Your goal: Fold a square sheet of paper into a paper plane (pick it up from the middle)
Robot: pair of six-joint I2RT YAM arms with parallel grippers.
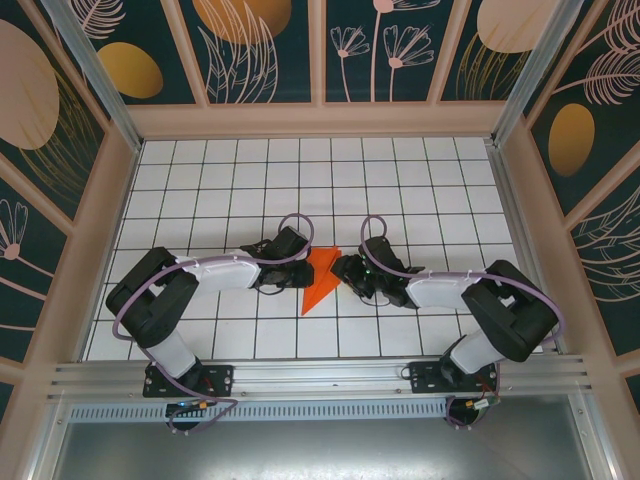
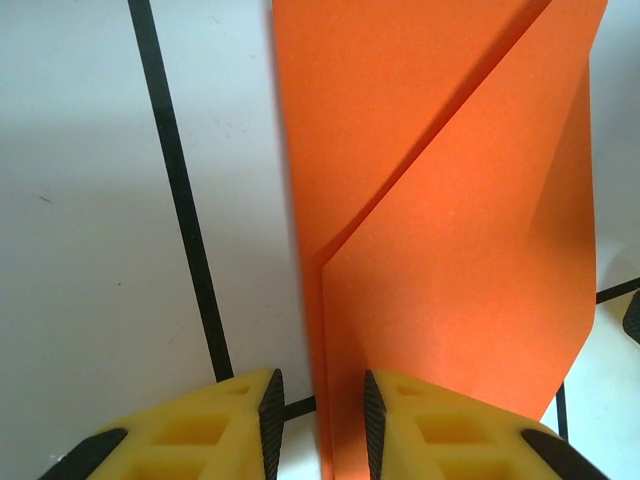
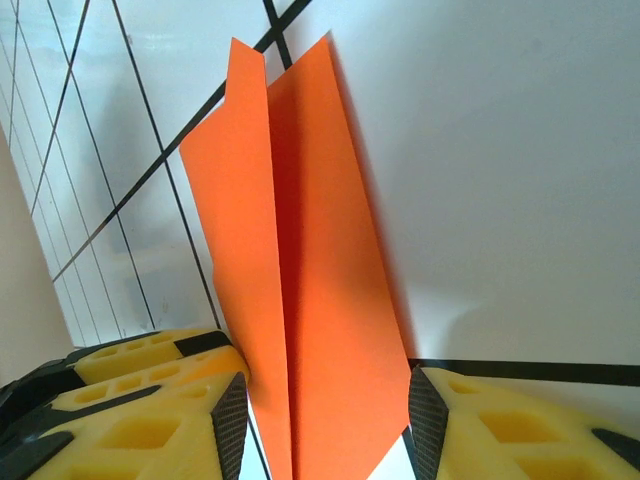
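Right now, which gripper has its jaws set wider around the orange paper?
The right gripper: its pads span the width of the folded orange paper, while the left gripper leaves a narrow slot at the paper's edge.

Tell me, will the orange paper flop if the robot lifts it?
Probably a little: the orange paper looks thin, though its folded layers should stiffen it. It is likely very light, so a push may slide it across the smooth tiles.

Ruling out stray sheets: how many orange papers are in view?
1. The folded orange paper lies on the table, between the left arm and the right arm. Another sheet under an arm would be hidden.
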